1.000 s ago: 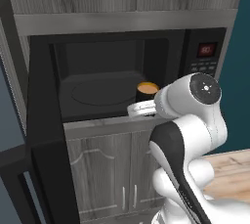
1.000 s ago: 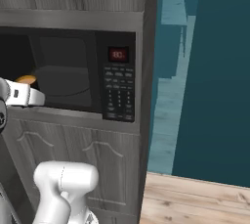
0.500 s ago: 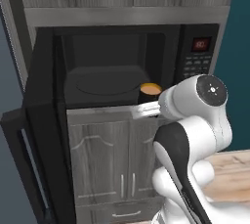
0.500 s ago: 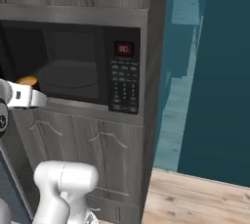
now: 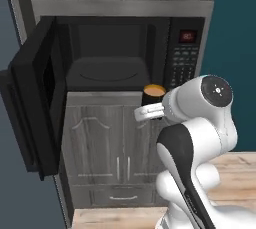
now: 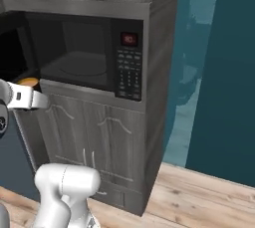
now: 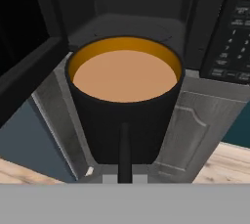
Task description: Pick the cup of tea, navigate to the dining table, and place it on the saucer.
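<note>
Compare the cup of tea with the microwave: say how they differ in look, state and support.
The cup of tea is a small round mug, while the microwave is a large boxy unit built into the cabinets. The cup is full of orange-brown liquid; the microwave cavity stands bare, with its door swung wide. The cup is carried in the shut gripper outside the opening; the microwave sits fixed. Both are black.
</note>
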